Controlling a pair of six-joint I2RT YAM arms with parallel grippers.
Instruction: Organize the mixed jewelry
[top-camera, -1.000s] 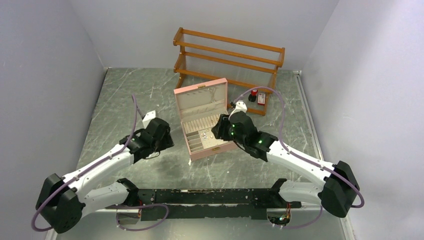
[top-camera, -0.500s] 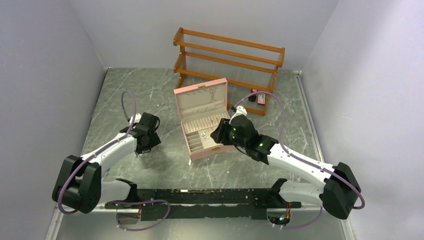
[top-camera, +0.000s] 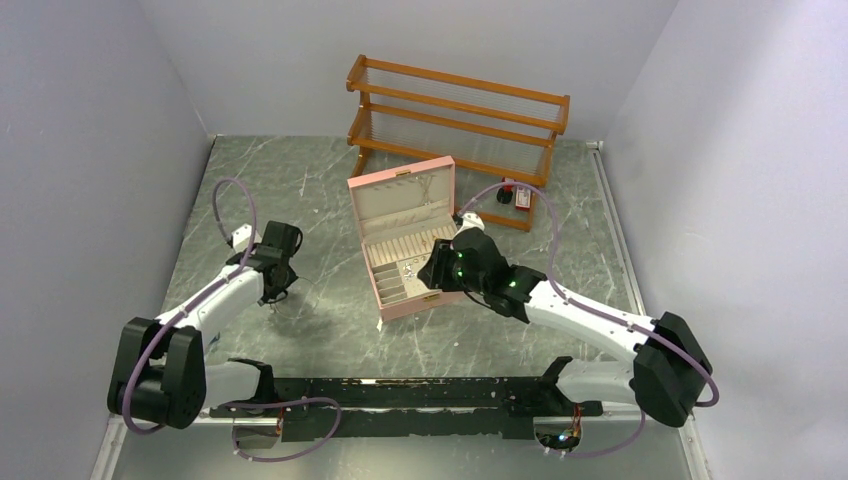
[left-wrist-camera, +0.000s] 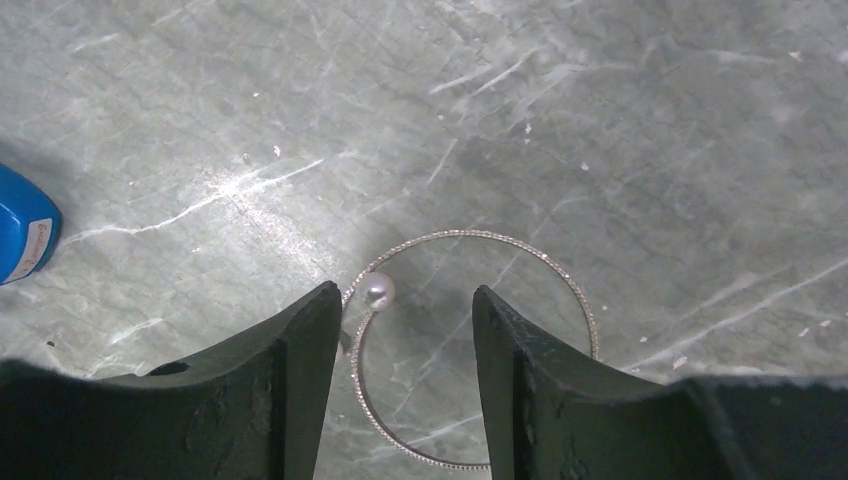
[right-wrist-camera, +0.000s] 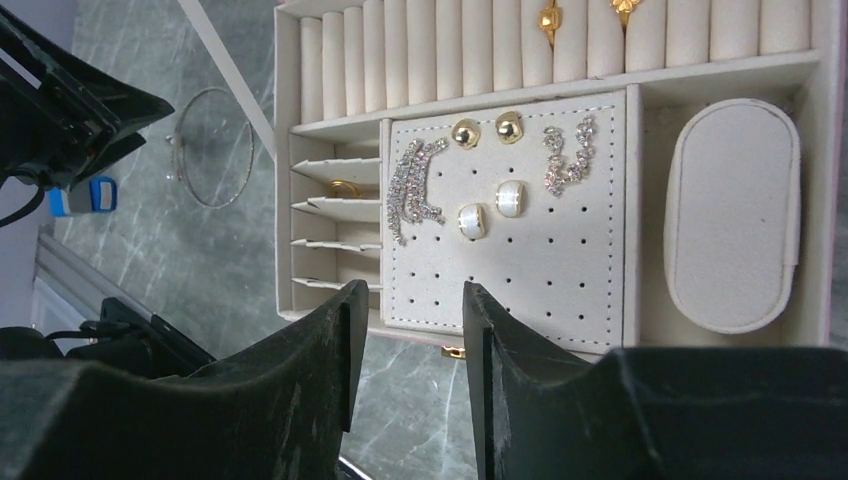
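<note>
Hovering my left gripper (left-wrist-camera: 405, 310) low over marble table (left-wrist-camera: 650, 120), jaws spread, gripping nothing. Pearl (left-wrist-camera: 379, 290) of thin silvery hoop (left-wrist-camera: 470, 233) sits between my fingertips, hoop flat on table. Blue object (left-wrist-camera: 22, 225) off to side. My right gripper (right-wrist-camera: 410, 300) also spread, empty, above open pink box (top-camera: 432, 298). Earrings (right-wrist-camera: 510, 196) on perforated panel, gold rings (right-wrist-camera: 548, 18) in rolls beyond.

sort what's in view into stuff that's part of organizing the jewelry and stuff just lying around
Part of the job:
- silvery loop with a pearl, loose outside the box
- pink jewelry box, open
- earrings and gold rings, already inside it

Just lying about:
- wooden rack
- blue object
- small red-and-black bottles
</note>
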